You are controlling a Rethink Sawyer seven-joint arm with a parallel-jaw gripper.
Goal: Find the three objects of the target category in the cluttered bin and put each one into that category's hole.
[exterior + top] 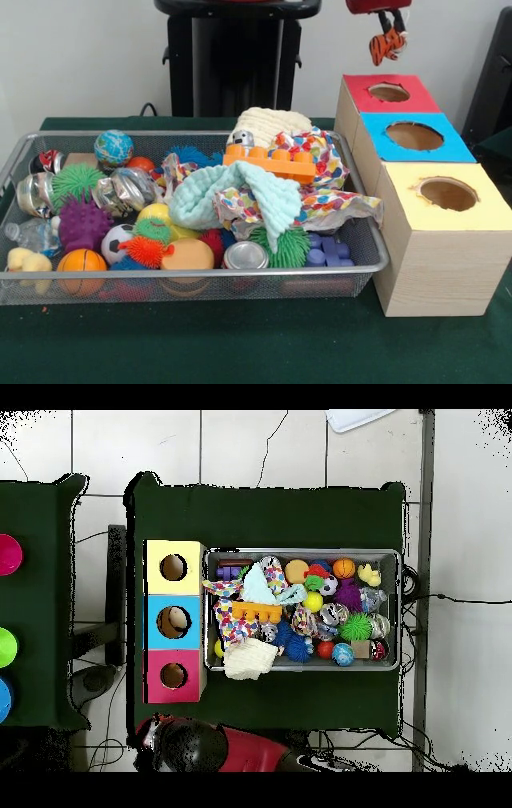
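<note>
My gripper (387, 22) hangs at the top right edge of the front view, shut on the tiger-striped plush (386, 45). The plush dangles in the air above and just behind the red-surround hole (389, 92) of the wooden box. The wire mesh bin (200, 134) stands left of the box, full of toys. The pale yellow plush (28, 262) lies in its front left corner. A tan-orange rounded soft thing (186, 254) lies at the front middle. In the overhead view the bin (300, 552) and red hole (173, 675) show; only the arm (220, 746) shows there.
The box also has a blue-surround hole (414, 135) and a yellow-surround hole (447, 193). The bin holds spiky balls, sports balls, shiny foil balls, an orange brick (270, 163), a mint cloth (240, 196) and a dotted cloth (320, 180). The robot's pedestal (234, 56) stands behind.
</note>
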